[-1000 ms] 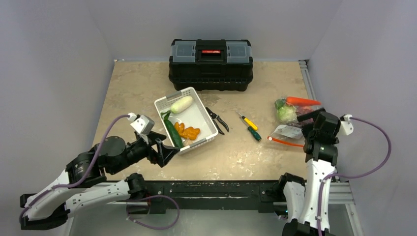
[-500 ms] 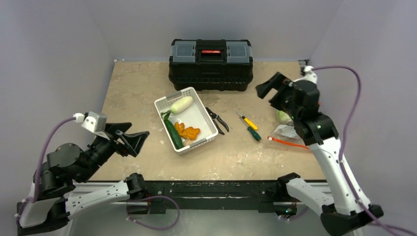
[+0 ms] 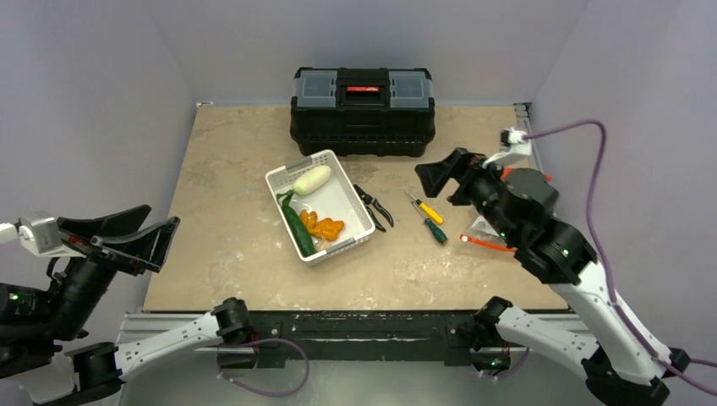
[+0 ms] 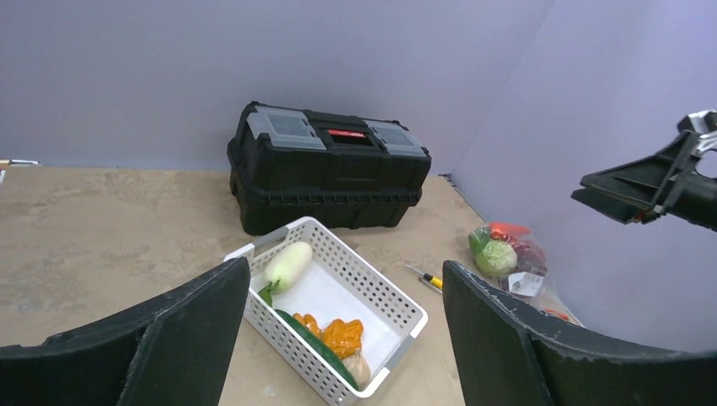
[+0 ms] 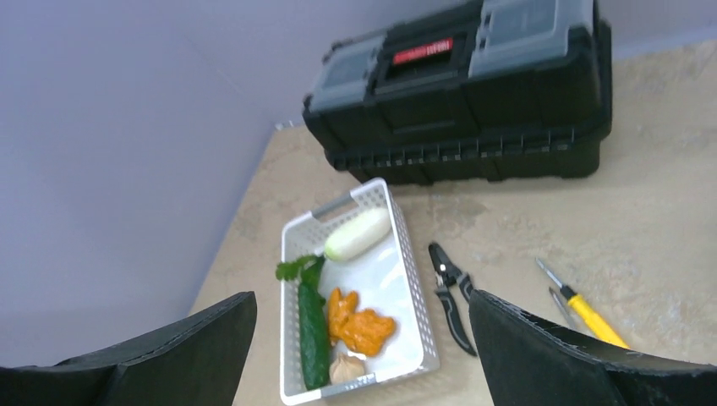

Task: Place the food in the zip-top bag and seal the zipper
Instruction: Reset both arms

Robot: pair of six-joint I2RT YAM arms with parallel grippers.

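Note:
The clear zip-top bag lies at the table's right side with a green cabbage, an orange carrot and dark grapes inside. From above, my right arm covers most of it, but its orange-red zipper shows. A white oblong, a cucumber and an orange chunk lie in the white basket. My left gripper is open and empty, raised past the table's left edge. My right gripper is open and empty, high above the screwdrivers and pointing at the basket.
A black toolbox stands at the back. Black pruning shears lie right of the basket, then a yellow-handled screwdriver and a green-handled one. A small pale bulb sits in the basket's near corner. Walls close in left and right.
My left arm pulled back from the basket's near corner, leftward off the table. My right arm rose off the bag and swung left toward the table's middle. Both grippers stayed open.

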